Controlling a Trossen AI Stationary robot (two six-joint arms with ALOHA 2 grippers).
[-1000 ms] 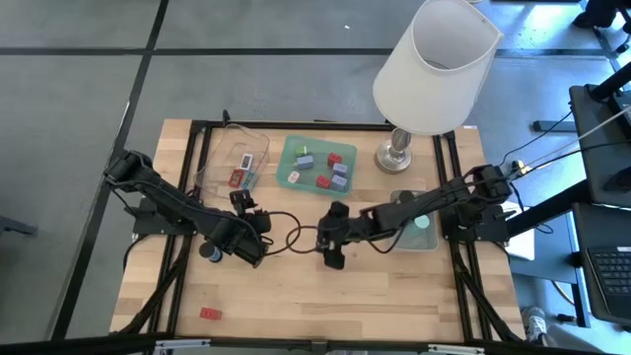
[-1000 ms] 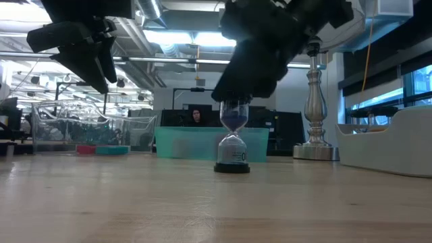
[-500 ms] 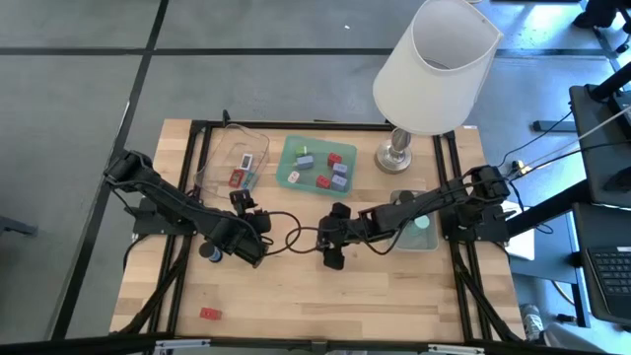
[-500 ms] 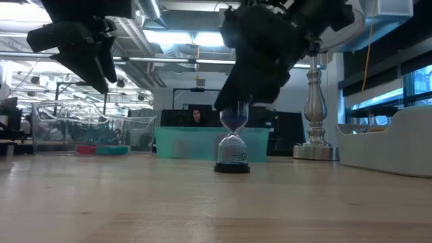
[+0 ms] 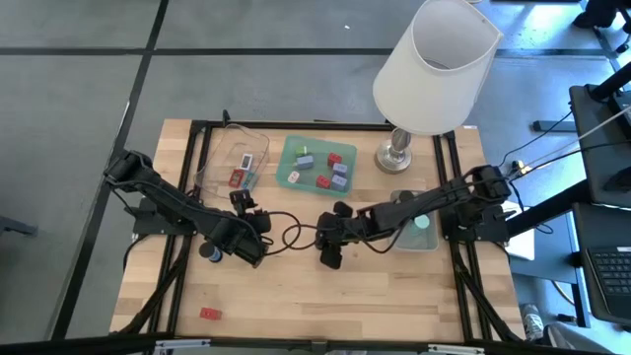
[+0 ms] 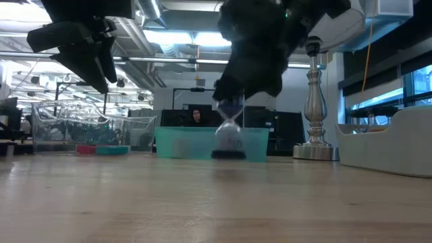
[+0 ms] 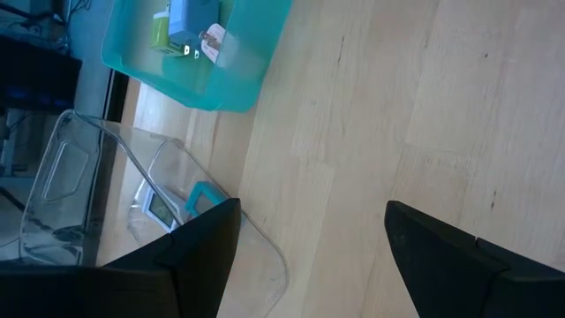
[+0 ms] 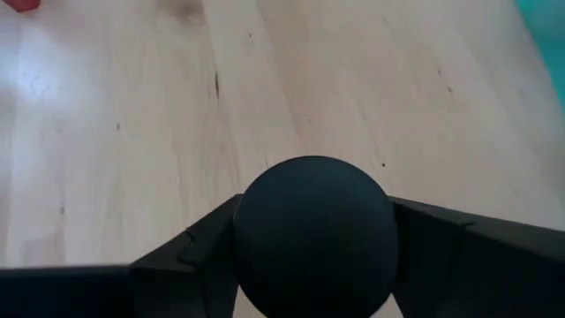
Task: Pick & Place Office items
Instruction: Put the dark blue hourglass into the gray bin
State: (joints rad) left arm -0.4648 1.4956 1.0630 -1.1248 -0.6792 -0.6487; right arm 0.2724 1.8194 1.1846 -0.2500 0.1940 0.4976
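Hourglass [image 6: 229, 131] transfer, reading the high view from left to right.

1. One red flat piece [image 5: 210, 314] lies alone at 7 o'clock on the surface, well apart from both arms.
2. Left gripper [image 7: 309, 238] waits at 9 o'clock from the hourglass. Its fingers are spread wide with nothing between them. The clear tray [image 5: 222, 148] lies beyond it, at 11 o'clock.
3. Right gripper [image 5: 330, 254] is near the centre of the surface. Its fingers are closed against the hourglass's black top cap [image 8: 313, 234], one on each side, so the grip is at the upper end only.
4. The hourglass is blurred in the low view. Whether its base is clear of the surface cannot be told.

Procedure, as a judgement:
- Confirm that both fingers bear evenly on the cap. A round cap can slip or let the body swing.
- Raise straight up and keep the hourglass vertical.
- Carry it at moderate speed, probably toward the green tray [image 5: 317, 141] at 12 o'clock.
- Clear the tray wall before lowering.
- Set the base flat among the pieces there, then release.
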